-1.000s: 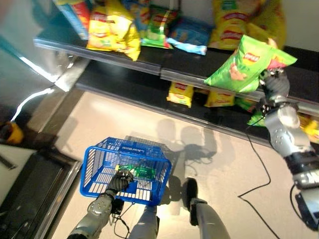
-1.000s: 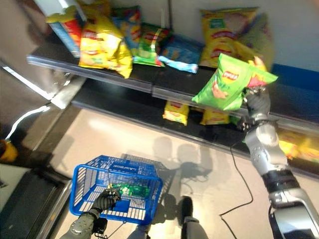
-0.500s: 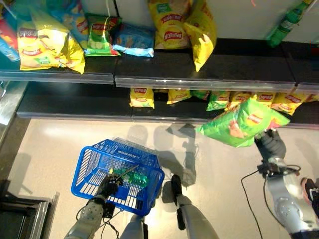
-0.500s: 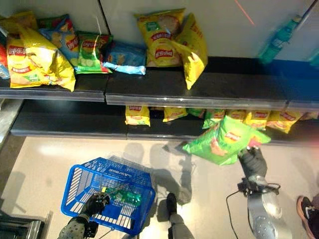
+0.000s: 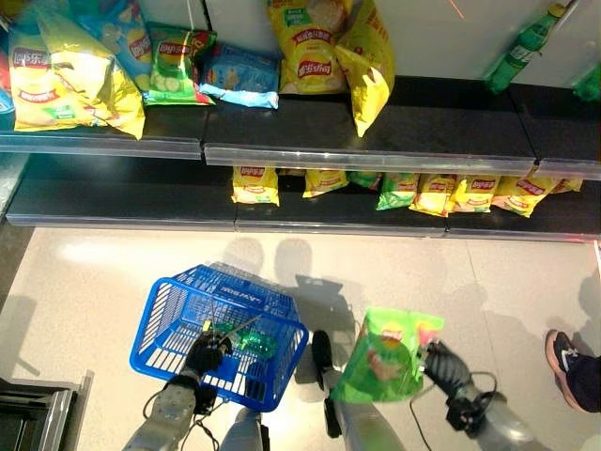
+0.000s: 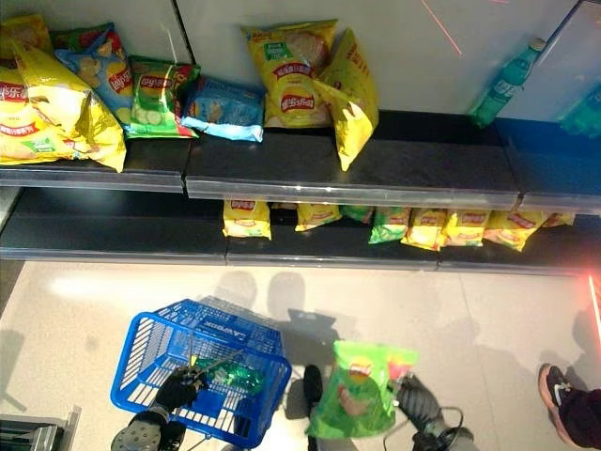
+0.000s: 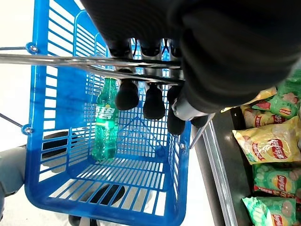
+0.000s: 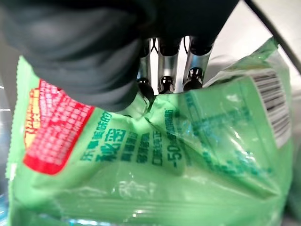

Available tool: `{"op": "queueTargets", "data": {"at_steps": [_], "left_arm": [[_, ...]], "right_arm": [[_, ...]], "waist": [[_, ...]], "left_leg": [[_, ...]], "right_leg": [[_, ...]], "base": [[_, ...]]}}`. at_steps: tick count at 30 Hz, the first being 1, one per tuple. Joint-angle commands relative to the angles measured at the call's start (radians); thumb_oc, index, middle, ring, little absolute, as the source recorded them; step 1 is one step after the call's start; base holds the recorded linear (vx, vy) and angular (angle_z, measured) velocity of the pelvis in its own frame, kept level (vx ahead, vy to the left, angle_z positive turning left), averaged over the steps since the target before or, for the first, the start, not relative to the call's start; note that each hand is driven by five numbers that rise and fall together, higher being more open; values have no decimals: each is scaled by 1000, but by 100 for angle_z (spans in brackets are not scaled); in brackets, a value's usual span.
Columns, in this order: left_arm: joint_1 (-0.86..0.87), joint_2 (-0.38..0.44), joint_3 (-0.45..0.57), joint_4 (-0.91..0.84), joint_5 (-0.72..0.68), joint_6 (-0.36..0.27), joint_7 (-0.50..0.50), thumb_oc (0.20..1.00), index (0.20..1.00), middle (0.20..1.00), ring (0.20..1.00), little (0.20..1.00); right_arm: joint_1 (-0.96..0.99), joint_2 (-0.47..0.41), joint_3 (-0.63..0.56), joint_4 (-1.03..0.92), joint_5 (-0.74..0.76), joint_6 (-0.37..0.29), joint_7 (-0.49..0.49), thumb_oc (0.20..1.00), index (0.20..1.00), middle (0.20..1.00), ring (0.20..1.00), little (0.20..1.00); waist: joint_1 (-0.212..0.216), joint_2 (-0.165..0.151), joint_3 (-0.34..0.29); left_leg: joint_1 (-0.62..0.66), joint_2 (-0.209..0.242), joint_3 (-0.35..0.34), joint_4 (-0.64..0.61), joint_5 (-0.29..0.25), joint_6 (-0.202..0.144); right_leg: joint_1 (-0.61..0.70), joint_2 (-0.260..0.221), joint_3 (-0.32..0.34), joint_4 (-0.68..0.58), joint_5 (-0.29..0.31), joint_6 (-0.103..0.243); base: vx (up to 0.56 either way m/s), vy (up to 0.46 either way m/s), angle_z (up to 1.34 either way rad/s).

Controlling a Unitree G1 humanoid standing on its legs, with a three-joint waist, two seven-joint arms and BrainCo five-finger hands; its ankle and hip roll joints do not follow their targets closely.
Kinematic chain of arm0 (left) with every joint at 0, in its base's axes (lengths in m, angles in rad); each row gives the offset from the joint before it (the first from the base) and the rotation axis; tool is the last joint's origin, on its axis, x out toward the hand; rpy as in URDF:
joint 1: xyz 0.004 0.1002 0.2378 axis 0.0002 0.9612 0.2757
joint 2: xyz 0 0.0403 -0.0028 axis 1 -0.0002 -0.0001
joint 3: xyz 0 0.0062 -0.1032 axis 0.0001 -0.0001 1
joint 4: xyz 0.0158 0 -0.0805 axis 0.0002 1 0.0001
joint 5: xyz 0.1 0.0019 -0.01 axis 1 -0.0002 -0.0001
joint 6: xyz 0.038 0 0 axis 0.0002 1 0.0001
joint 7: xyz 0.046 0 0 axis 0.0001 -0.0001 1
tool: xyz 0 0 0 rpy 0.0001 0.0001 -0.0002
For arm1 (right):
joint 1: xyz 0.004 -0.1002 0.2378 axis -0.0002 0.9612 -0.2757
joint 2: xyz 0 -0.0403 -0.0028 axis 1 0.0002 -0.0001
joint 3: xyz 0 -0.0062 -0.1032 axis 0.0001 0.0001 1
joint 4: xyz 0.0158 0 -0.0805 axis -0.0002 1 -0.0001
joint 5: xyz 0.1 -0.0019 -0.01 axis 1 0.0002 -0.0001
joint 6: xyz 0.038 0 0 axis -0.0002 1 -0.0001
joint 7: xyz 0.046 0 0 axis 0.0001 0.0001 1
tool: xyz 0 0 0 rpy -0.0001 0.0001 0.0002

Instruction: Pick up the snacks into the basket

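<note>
Gripping a green snack bag point(image 5: 388, 355), the right hand point(image 5: 443, 365) sits low at the lower right of the left eye view, just right of the bag, which hangs beside the blue basket point(image 5: 160, 315) but apart from it, over the pale floor point(image 5: 103, 272). Left hand point(image 5: 205, 354) is curled on the basket's near side at the wire handle; a green bottle point(image 5: 252, 338) lies inside the basket. Shelves point(image 5: 310, 150) run across the top with yellow chip bags point(image 5: 302, 42) on the upper one, small packets point(image 5: 254, 184) on the lower one, and a green bottle on the shelf point(image 5: 515, 51) at the far right. A person's shoe point(image 5: 563, 352) shows at the right edge. Right eye view, same layout: bag point(image 6: 359, 390) held just left of the right hand point(image 6: 417, 404), to the right of the basket point(image 6: 136, 362), left hand point(image 6: 177, 387) at the basket's near rim. Left wrist view: left hand fingers point(image 7: 127, 96) wrap the metal handle point(image 7: 70, 60), basket mesh point(image 7: 51, 94) below, bottle point(image 7: 105, 120) lying on the basket floor. Right wrist view: fingers point(image 8: 165, 82) and thumb pinch the bag point(image 8: 164, 160) near its top edge, probably at a fold, hard to tell this close; the bag hangs directly under the hand.
</note>
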Motion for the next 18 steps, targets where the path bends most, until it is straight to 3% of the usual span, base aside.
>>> {"op": "queueTargets", "data": {"at_steps": [1,6,10,18], "left_arm": [[-3,29,11,-117,-7,-89,21,200,200,200,200,200],[-70,30,-43,-174,-40,-94,37,200,200,200,200,200],[-102,25,-73,-197,-44,-87,43,200,200,200,200,200],[-172,4,-171,-264,-85,-81,32,200,200,200,200,200]], "right_arm": [[-17,12,87,-62,-84,-13,6,200,200,200,200,200],[-237,131,215,130,-229,-12,-74,200,200,200,200,200],[-297,160,269,152,-270,-6,-80,200,200,200,200,200],[-508,335,397,357,-297,19,-106,200,200,200,200,200]], "waist": [[16,8,-21],[44,22,-4],[54,21,4],[87,45,19]], "left_leg": [[-89,-5,-50,56,3,-20],[-114,-8,-56,50,15,-19],[-123,-9,-60,49,19,-18],[-134,-13,-68,42,27,-17]], "right_leg": [[-26,-73,-11,119,-151,106],[-45,-73,-18,108,-137,105],[-52,-74,-21,108,-136,103],[-67,-76,-32,117,-137,97]], "base": [[0,0,0],[-37,-6,5],[-28,-3,5],[-17,0,3]]}}
